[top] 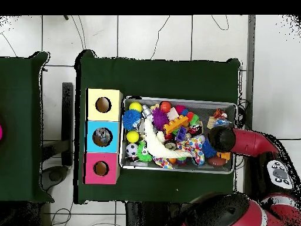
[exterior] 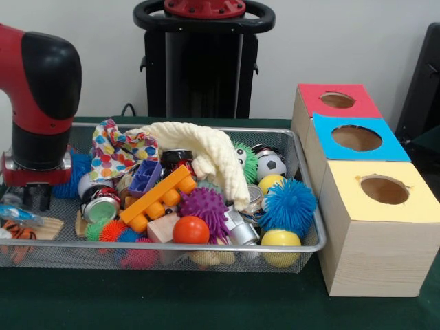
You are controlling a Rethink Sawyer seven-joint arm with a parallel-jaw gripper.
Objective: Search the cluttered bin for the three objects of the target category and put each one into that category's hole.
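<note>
Bin (exterior: pixel 302 148) clutter shows no readable writing; tool (exterior: pixel 34 196) possibly inside.

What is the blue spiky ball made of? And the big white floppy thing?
The blue spiky ball looks like soft rubber: thin bendy spikes all round. The white floppy thing looks like knitted or terry cloth: it drapes over the toys and has a bumpy weave.

Three holed boxes (exterior: pixel 371 206), one bin (exterior: pixel 302 161)

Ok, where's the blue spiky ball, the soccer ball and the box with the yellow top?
blue spiky ball (exterior: pixel 288 205), front view, middle of its spikes.
soccer ball (exterior: pixel 271 165), front view, its front face.
yellow-topped box (exterior: pixel 416 199), front view, bare yellow top beside the hole.
</note>
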